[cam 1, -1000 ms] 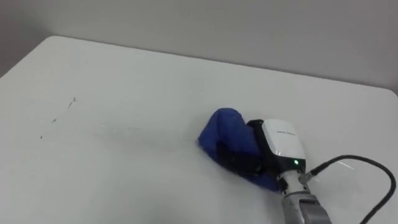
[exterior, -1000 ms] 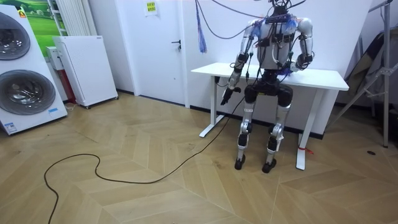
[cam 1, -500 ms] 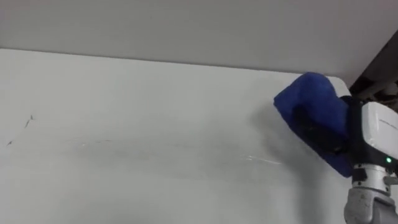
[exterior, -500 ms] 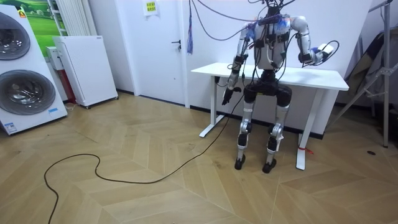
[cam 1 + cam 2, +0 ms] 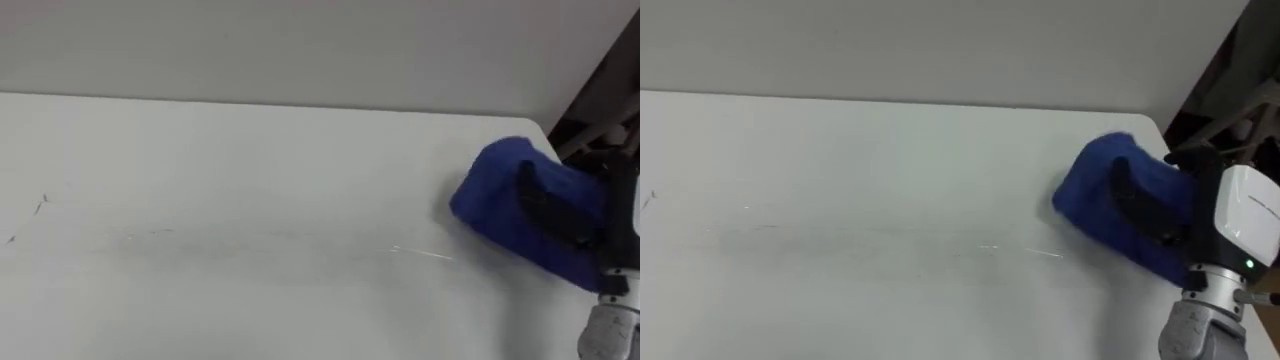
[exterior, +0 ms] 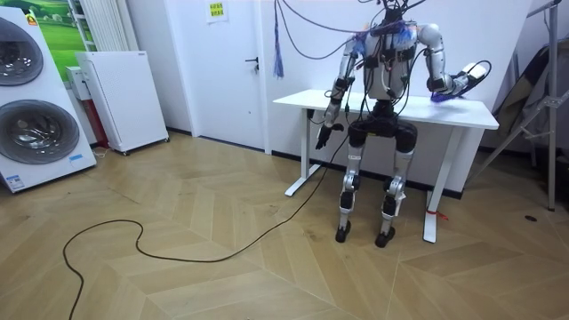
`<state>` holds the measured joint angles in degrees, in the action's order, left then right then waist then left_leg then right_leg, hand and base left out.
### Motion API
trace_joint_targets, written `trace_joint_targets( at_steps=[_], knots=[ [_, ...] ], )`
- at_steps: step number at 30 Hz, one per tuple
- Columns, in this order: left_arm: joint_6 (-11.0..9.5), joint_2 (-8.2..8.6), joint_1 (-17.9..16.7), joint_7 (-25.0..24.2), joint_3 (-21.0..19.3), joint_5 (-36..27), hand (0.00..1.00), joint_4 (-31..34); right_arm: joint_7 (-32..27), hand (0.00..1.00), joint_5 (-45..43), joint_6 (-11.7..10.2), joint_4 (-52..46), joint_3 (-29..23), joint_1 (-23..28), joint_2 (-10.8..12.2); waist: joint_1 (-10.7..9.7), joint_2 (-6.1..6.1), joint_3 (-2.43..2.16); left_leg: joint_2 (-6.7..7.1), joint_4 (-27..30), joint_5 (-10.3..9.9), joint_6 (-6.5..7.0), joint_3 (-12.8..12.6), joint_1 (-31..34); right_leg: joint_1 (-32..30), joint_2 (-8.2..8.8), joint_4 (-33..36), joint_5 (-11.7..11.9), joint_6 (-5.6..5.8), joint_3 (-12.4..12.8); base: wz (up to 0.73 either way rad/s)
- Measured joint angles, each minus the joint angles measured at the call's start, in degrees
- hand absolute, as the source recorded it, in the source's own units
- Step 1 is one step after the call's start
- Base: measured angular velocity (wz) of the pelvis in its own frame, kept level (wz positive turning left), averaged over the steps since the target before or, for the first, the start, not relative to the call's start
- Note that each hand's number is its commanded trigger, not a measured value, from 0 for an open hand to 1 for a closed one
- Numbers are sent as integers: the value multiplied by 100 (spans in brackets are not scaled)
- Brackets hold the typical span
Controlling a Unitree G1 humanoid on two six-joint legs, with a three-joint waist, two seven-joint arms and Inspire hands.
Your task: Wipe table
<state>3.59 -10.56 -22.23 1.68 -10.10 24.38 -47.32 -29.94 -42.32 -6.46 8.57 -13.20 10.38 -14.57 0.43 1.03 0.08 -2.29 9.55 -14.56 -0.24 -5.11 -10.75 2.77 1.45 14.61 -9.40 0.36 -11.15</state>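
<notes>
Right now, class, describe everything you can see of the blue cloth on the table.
The blue cloth looks like soft, thick fabric, deep blue all over, bunched into a rounded heap rather than spread flat. It lies on the white table near its far right corner. The right hand rests on top, its dark fingers laid across the heap and pressing it to the tabletop. The cloth humps up ahead of the fingertips. Nothing else touches it.

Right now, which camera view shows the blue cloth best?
The right eye view: the blue cloth lies whole on the white table, the right hand resting on it. The left eye view has it close to the picture's right edge; in the room view it is a small blue speck.
</notes>
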Motion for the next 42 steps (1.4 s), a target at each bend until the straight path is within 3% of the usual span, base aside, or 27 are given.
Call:
trace_joint_targets(
  at_steps=[12,22,28,32,37,42],
  knots=[
    [-72,-2,16,-3,-122,-2,0,-12,-334,0,578,-156,0,-216,-3,-108,-19,0,7,4,0,-8,13,-65,-31,0,3,4,-20,15,45,-1],
    [-122,-8,-12,17,-329,-2,0,-119,-730,0,1107,-183,954,-574,182,-147,-74,32,-17,4,-1,-9,14,-91,-30,-3,9,16,-27,21,37,0],
    [-110,15,-114,61,-481,-2,0,-4,-751,0,1857,-61,1942,-856,348,-147,-202,127,-45,2,-1,-10,14,-91,-29,12,17,20,-60,23,17,3],
    [-96,16,-130,202,-557,-2,0,-21,-784,0,2419,105,2261,-852,697,-119,-190,135,-42,1,-3,-10,14,-110,-45,15,11,9,-63,23,39,-3],
    [-88,24,-175,293,-564,-12,0,-18,-818,0,3398,107,3157,-900,734,-123,-229,159,-34,-2,-7,-25,29,-118,-57,8,6,26,-88,22,97,-1],
    [-5,57,-252,287,-625,-20,0,13,-801,0,4356,286,3891,-954,774,-111,-289,155,-34,-2,-34,-52,33,-192,-52,-66,1,105,-121,23,163,-7]
  ],
)
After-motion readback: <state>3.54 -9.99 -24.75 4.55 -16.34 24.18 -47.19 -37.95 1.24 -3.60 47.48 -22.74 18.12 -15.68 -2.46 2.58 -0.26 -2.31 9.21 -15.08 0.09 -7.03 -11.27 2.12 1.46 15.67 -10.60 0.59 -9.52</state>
